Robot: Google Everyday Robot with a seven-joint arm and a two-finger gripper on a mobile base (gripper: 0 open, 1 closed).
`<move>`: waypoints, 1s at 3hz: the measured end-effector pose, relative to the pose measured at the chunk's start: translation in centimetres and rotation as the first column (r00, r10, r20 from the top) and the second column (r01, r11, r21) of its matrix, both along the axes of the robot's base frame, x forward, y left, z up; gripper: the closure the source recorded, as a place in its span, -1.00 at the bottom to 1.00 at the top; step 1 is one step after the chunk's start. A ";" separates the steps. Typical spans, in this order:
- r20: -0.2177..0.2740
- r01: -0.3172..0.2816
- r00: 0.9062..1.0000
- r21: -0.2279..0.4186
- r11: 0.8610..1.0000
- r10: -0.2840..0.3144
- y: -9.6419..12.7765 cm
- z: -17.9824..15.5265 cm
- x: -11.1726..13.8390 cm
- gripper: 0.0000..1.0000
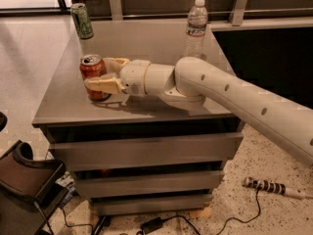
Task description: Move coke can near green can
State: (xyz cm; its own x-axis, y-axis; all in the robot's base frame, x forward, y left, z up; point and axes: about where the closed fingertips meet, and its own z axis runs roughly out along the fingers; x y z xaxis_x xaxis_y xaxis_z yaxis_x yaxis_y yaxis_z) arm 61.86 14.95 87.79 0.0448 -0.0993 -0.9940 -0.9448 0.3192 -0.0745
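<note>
Coke can [93, 76]: shown upright on the table [146, 38], toward its 8 o'clock corner, near the left edge and not far from the front edge.

Gripper [97, 72]: brought in low and level from 3 o'clock and set at mid-height of the can, presumably so that it is taken by the body and kept upright. It cannot be told whether the gripper is spread or pinching the can.

Arm [230, 94]: laid across the front right of the table, which leaves the far side uncovered.

Green can [82, 19]: placed at about 12 o'clock from the coke can, upright at the far left corner, with the left and far edges close by. A bare strip of tabletop is seen between the two cans, so a straight path along the left side is judged open. Little margin is left at 9 o'clock, and a stop short of the green can is judged safest.

Bottle [195, 26]: standing at 2 o'clock from the coke can, well apart from that path.
</note>
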 end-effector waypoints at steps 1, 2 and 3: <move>0.001 -0.004 1.000 0.000 1.000 0.004 0.2 0.1 -0.1 0.28; 0.001 -0.008 1.000 0.001 1.000 0.008 0.5 0.1 -0.2 0.74; 0.001 -0.011 1.000 0.002 1.000 0.011 0.7 0.2 -0.3 1.00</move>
